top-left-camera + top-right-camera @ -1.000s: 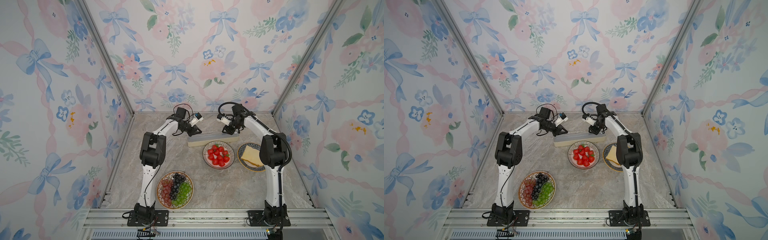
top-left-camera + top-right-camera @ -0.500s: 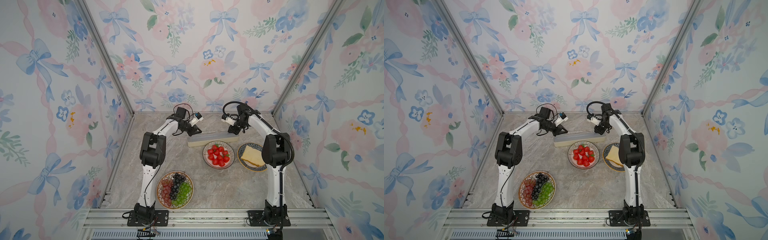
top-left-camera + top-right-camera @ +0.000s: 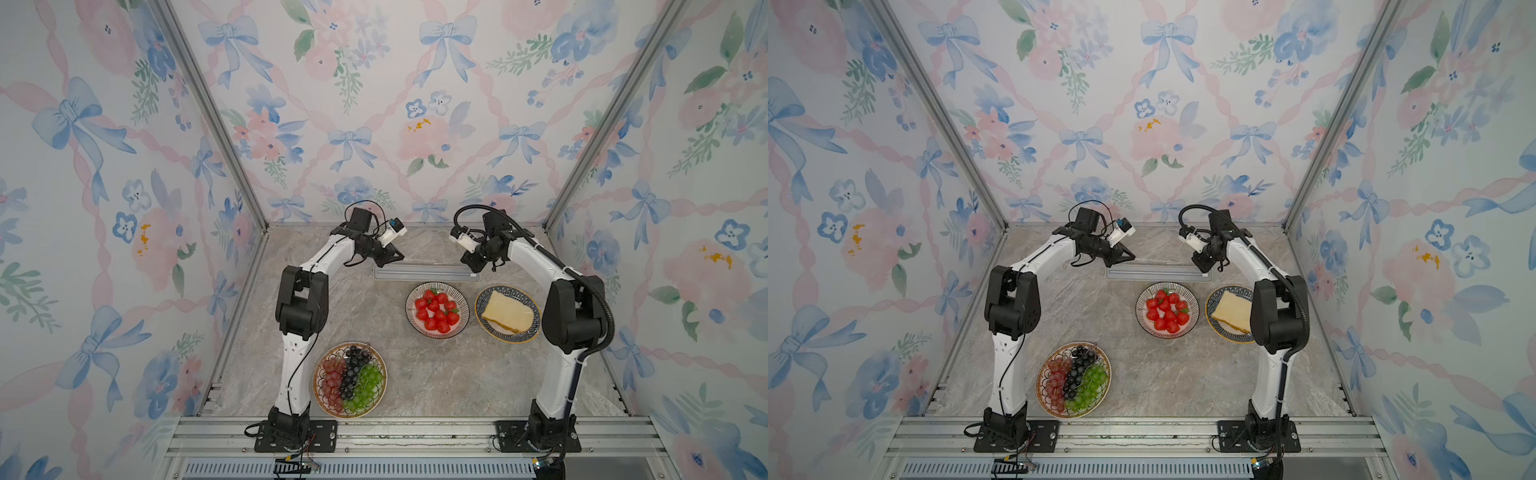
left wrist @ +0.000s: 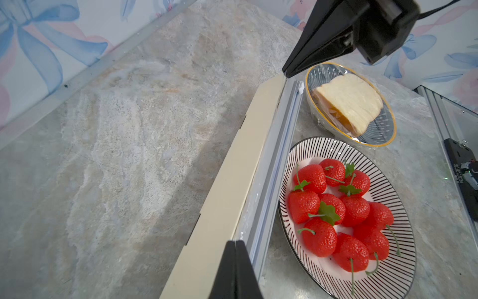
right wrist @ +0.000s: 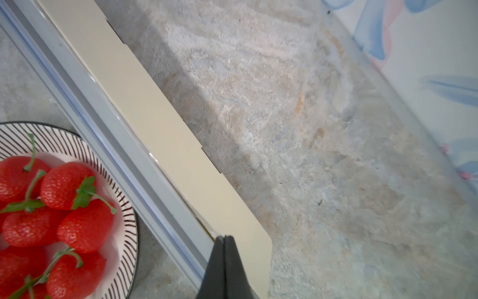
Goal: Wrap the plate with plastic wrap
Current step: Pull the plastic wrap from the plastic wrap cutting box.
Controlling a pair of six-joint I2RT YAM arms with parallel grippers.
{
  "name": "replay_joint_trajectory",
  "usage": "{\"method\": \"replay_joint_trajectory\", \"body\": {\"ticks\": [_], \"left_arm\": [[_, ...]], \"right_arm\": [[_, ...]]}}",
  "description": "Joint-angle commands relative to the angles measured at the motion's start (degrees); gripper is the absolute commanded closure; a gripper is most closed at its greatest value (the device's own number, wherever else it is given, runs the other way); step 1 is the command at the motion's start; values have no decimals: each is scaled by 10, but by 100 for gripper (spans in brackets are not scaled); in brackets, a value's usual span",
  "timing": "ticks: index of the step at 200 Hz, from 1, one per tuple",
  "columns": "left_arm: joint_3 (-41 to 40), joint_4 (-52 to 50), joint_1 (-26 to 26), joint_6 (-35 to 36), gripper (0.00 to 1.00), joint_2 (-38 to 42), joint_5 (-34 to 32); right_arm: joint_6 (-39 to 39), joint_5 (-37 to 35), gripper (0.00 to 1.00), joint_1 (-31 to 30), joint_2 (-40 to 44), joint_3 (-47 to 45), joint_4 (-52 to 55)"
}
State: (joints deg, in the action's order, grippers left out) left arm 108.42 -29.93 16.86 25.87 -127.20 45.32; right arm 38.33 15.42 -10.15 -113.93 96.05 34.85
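**Cream box tipped up between two closed grippers at the back of the table**

Grey-veined marble is showing across the table (image 3: 436, 374). At the front left, a plate of grapes (image 3: 350, 379) is sitting beside the left arm's base, well apart from everything else.

Further back, the left gripper (image 3: 392, 259) is reaching down to the left end of the box (image 3: 426, 274). In the left wrist view its fingers (image 4: 227, 269) are pressing flat together, with the tip resting where the cream side is meeting the grey top. Whether any film is caught between them cannot be told.

The box is tipped up lengthwise across the back of the table. The plastic wrap (image 4: 248, 209) is showing only as a thin glossy strip along the grey top. The plate of strawberries (image 3: 437, 310) is sitting just in front of the box, near its middle.

The right gripper (image 3: 469, 266) is pointing down at the box's right end, close to the small white slider (image 4: 300, 86). Its fingers (image 5: 232, 269) are likewise closed tight; a hold on film cannot be made out.

Rightmost, the plate with a sandwich (image 3: 508, 313) is sitting just beside the strawberries.
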Motion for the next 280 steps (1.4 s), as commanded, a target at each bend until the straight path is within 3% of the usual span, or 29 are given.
{"method": "replay_joint_trajectory", "body": {"ticks": [1,123,215,280], "left_arm": [[24,4,2,-11,100,41,21],[69,5,3,-45,100,73,16],[188,6,9,-106,100,84,-14],[194,6,15,-105,100,98,-33]], "right_arm": [[-24,7,100,5,34,-3,-55],[-75,1,100,27,111,6,-70],[-130,-25,100,31,170,72,-57],[-140,-15,100,33,175,82,-67]]}}
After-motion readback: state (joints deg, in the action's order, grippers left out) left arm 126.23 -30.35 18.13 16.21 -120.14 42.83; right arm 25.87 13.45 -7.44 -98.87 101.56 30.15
